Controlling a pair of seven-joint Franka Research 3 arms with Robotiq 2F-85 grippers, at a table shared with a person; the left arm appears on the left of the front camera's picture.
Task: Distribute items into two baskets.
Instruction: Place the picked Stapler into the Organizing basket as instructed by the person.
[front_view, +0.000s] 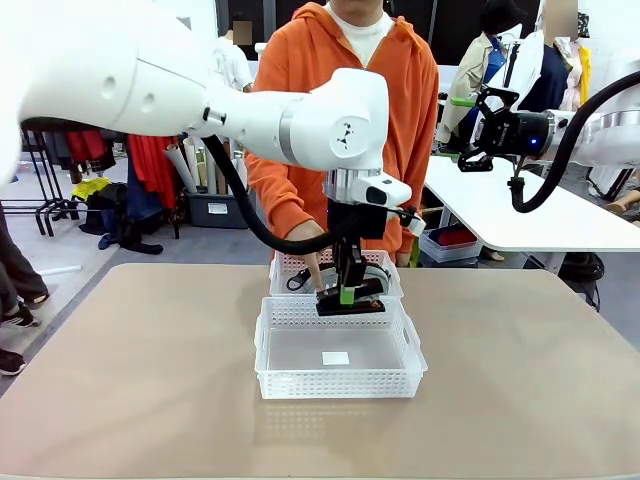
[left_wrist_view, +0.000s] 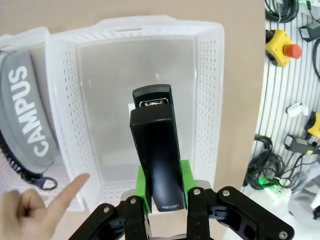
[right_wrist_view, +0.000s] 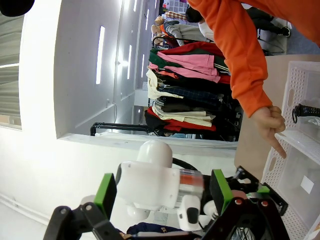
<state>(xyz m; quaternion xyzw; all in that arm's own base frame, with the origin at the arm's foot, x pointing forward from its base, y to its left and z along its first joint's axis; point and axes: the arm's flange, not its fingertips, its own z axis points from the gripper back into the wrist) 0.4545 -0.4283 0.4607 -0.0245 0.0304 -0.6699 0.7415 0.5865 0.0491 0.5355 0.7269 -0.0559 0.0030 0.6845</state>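
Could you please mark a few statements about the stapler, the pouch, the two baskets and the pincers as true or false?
1. The left pincer is shut on the black stapler. True.
2. The grey CAMPUS pouch lies on the bare table. False: it lies in the far basket, on the person's side.
3. The near basket holds a sticker on its floor. True.
4. The right pincer grips the pouch. False: it is open and holds nothing, raised off to the side of the table.
5. The person's hand points a finger toward the near basket. True.
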